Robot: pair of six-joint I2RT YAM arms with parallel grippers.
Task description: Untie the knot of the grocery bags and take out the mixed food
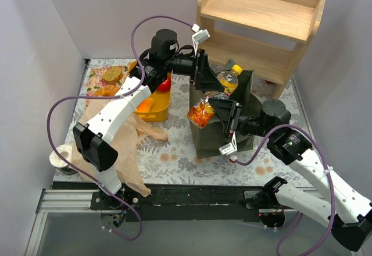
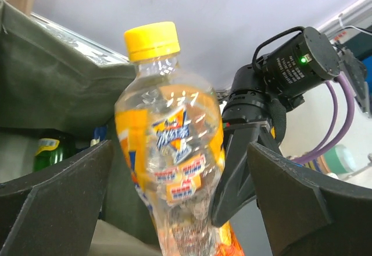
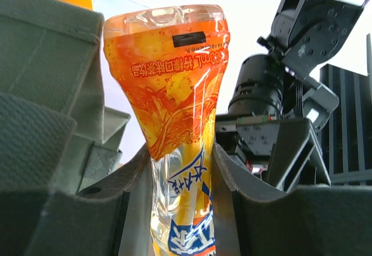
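Top external, one orange bottle (image 1: 228, 80), one bread slice (image 1: 112, 74)

Top external: high, behind the arm bases, looking down over the whole table (image 1: 174, 157).
Left wrist: close in, facing the orange bottle (image 2: 171, 151), right arm (image 2: 279, 87) behind it.
Right wrist: closer still, on the same bottle's base end (image 3: 174, 105) from the opposite side, with the left arm (image 3: 273, 93) beyond.
Shared by all three views — the bottle (image 1: 228, 81).
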